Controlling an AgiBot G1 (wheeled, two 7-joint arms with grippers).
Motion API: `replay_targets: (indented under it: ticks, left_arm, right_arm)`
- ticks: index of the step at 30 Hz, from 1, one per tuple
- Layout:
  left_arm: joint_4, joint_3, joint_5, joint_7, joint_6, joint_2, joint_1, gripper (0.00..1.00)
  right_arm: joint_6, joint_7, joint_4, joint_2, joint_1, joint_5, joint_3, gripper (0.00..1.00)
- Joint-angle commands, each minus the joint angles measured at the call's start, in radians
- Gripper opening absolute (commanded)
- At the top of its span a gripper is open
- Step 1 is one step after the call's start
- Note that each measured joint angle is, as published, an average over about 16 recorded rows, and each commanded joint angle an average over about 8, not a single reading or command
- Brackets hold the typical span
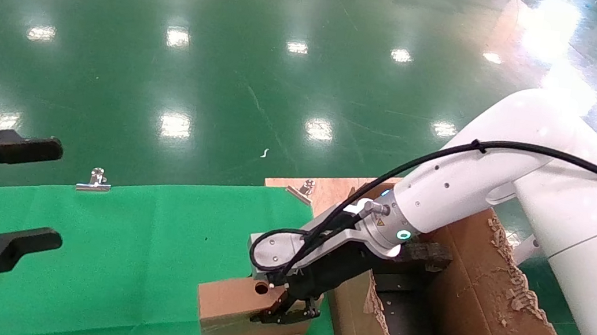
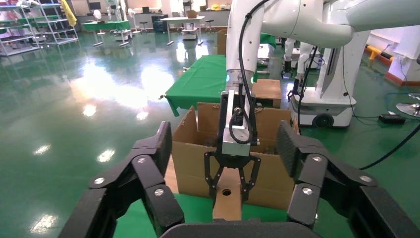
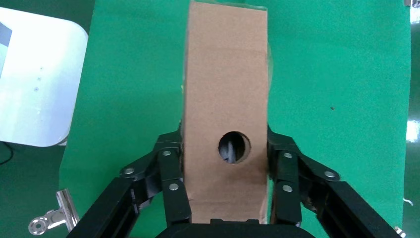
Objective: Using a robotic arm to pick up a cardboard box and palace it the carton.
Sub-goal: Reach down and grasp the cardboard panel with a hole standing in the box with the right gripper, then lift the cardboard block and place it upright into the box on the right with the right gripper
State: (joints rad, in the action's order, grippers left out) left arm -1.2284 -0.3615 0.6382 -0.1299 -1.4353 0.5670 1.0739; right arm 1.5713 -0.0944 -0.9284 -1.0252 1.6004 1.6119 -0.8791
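The small brown cardboard box with a round hole stands on edge on the green cloth, just left of the carton. The white robotic arm reaches down to it. My right gripper is closing on the cardboard box, one finger at each broad side; in the right wrist view the box fills the gap in the gripper. The carton is large, with torn flaps and black foam inside. My left gripper is open and empty at the far left, facing the box and carton.
A green cloth covers the table. A metal clip sits on its far edge, another clip on a wooden board behind the carton. Beyond the table is glossy green floor.
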Motion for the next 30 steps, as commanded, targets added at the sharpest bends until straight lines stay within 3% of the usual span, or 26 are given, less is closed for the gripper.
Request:
replay_targets:
  ticks: [1,13,22,30]
  left_arm:
    - [0.0,0.0,0.0,0.0,0.0,0.0,0.0,1.0]
    - [0.0,0.0,0.0,0.0,0.0,0.0,0.0,1.0]
    - [0.0,0.0,0.0,0.0,0.0,0.0,0.0,1.0]
    - [0.0,0.0,0.0,0.0,0.0,0.0,0.0,1.0]
  right_arm:
    - [0.0,0.0,0.0,0.0,0.0,0.0,0.001,0.0]
    - [-0.008,-0.025,0.011,0.015,0.048,-0.046,0.019,0.0]
    - [0.014,-0.028,0.061,0.051,0.263,-0.104,0.023,0.0]
    - [0.02,0.007,0.139,0.103,0.451,-0.152,-0.045,0.0]
